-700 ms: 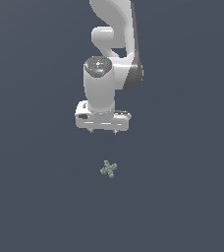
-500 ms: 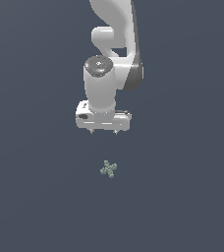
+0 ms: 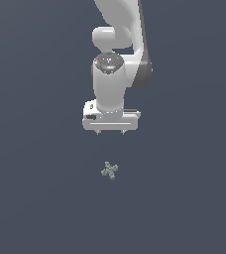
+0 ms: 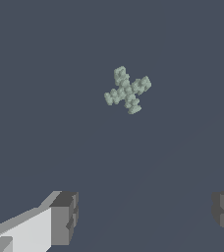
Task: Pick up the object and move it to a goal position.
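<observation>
I see the gripper spread wide, nothing in it: in the wrist view the two grey fingertips sit far apart at opposite edges of the frame with bare floor between them. In the exterior view the white arm comes down from the top edge, wrist pointing straight down, hand body level, two short finger stubs just showing under it. The object, a small pale grey-green cross of knobby balls, lies flat on the dark slate floor below the gripper in the exterior view, well apart from it, no contact. It sits roughly under the hand's midline, maybe a touch toward the exterior view's left of centre; I can't tell the true offset in depth from this angle. In the wrist view the object is clear of both fingertips, out ahead of them rather than between them, its four arms skewed off the line joining the fingertips. One arm of the cross looks slightly longer than the others; too small for me to say more. Floor is uniform and featureless in both views. I can't make out a goal marker in either view. Object not picked up yet, it rests on the floor.
</observation>
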Robot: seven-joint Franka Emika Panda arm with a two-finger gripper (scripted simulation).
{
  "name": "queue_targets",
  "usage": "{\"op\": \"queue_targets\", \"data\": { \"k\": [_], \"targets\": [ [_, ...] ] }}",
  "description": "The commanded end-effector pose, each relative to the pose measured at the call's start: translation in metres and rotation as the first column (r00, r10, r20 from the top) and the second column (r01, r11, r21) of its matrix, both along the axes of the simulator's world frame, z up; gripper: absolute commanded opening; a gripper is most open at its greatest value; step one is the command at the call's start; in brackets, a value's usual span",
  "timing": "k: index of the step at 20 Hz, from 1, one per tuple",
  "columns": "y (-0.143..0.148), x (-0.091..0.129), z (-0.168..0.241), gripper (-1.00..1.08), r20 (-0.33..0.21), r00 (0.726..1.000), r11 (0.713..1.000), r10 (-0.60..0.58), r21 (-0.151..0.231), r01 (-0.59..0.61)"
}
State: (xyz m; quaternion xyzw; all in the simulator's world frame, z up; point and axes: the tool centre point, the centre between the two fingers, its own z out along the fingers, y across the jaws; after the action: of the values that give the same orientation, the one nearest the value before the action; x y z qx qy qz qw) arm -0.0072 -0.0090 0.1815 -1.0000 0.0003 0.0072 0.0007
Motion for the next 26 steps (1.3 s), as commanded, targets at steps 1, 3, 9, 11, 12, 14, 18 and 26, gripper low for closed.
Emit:
{"op": "queue_targets", "data": {
  "k": [1, 3, 9, 11, 12, 14, 18, 26],
  "targets": [
    [-0.001, 0.001, -0.001, 1.0, -0.001, 1.0, 1.0, -0.005, 0.0, 0.005],
    [-0.001, 0.004, -0.002, 1.0, 0.0, 1.0, 1.0, -0.013, 0.0, 0.013],
    [-0.002, 0.019, -0.012, 1.0, 0.001, 0.998, 0.998, -0.066, 0.001, 0.066],
    [-0.002, 0.027, -0.017, 1.0, 0.002, 0.996, 0.996, -0.092, 0.001, 0.092],
    [-0.002, 0.031, -0.02, 1.0, 0.003, 0.994, 0.994, -0.107, 0.001, 0.107],
    [-0.003, 0.04, -0.027, 1.0, 0.004, 0.99, 0.99, -0.14, 0.002, 0.14],
    [-0.004, 0.061, -0.045, 1.0, 0.006, 0.976, 0.976, -0.217, 0.001, 0.217],
    [-0.005, 0.091, -0.076, 1.0, 0.012, 0.942, 0.942, -0.337, 0.0, 0.337]
  ]
}}
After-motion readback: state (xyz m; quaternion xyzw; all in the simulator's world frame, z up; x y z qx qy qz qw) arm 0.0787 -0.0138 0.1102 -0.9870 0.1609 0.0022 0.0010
